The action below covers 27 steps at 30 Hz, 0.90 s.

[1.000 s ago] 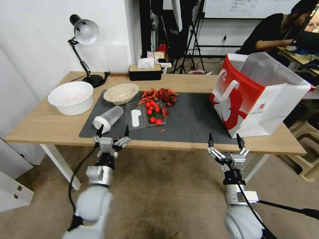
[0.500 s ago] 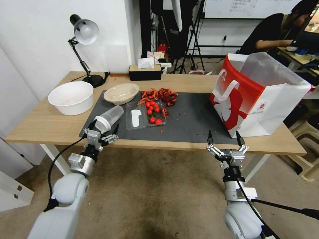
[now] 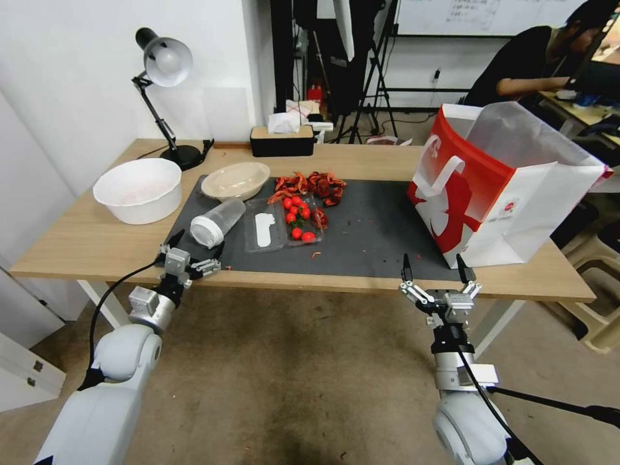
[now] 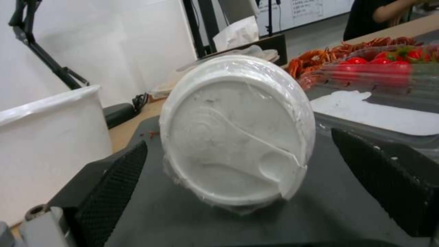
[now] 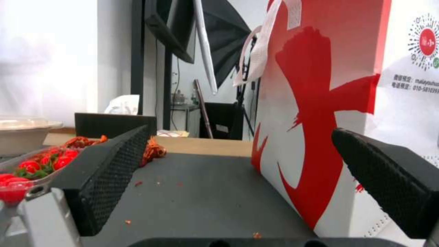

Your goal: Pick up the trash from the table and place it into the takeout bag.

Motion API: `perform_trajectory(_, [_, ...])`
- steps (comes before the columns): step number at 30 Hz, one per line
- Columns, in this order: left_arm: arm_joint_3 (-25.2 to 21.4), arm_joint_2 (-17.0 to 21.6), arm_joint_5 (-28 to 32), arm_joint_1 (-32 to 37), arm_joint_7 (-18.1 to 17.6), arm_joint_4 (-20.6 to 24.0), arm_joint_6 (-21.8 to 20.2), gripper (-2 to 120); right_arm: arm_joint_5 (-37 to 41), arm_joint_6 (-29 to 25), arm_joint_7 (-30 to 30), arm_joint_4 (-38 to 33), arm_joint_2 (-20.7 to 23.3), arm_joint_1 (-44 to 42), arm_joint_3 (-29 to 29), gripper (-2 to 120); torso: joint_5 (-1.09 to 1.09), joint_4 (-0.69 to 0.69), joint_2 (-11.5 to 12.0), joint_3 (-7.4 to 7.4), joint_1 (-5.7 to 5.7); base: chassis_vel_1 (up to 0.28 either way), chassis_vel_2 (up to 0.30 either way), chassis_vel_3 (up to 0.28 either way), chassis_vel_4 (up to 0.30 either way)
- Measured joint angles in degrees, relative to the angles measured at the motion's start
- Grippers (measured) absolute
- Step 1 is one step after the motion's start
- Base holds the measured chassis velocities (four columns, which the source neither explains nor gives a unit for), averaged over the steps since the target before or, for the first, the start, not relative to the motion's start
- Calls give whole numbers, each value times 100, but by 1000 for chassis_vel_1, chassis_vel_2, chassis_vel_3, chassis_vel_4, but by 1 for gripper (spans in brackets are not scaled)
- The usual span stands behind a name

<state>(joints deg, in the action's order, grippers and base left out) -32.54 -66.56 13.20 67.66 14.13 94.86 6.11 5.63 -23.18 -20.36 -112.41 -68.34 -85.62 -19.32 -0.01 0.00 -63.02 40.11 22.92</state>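
— At the desk's (image 3: 90,239) near edge, toward its left end, what is the left gripper (image 3: 187,248) doing?
— It is hovering just over that edge with its jaws spread wide, gripping nothing. A clear cup (image 3: 216,223) is lying on its side on the mat (image 3: 374,232) right in front of it, white lid (image 4: 238,133) facing the fingers (image 4: 116,178), which are standing on either side of the lid without touching.

— And the right gripper (image 3: 431,266)?
— It is waiting at the near edge toward the right end, jaws also released and empty. The bag (image 3: 510,187) is standing upright just beyond it at the mat's right edge, mouth open.

— Where is the rest of the trash lying?
— A beige bowl (image 3: 236,181) is sitting at the mat's far left corner. Beside the cup, a clear tray (image 3: 284,223) is holding red tomatoes, and a heap of red shells (image 3: 313,184) is lying behind it toward the mat's far edge.

— Anything off the mat?
— A white tub (image 3: 137,189) is resting on the bare wood near the left end, with a lamp (image 3: 165,97) behind it at the far edge.
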Motion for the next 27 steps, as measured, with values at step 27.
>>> perform_trajectory(27, [293, 275, 40, -597, 269, -442, -11, 69, -45, 8, -15, 50, -86, 21, 4, 100, 1, 1, 0, -1, 0, 0, 0, 0, 0])
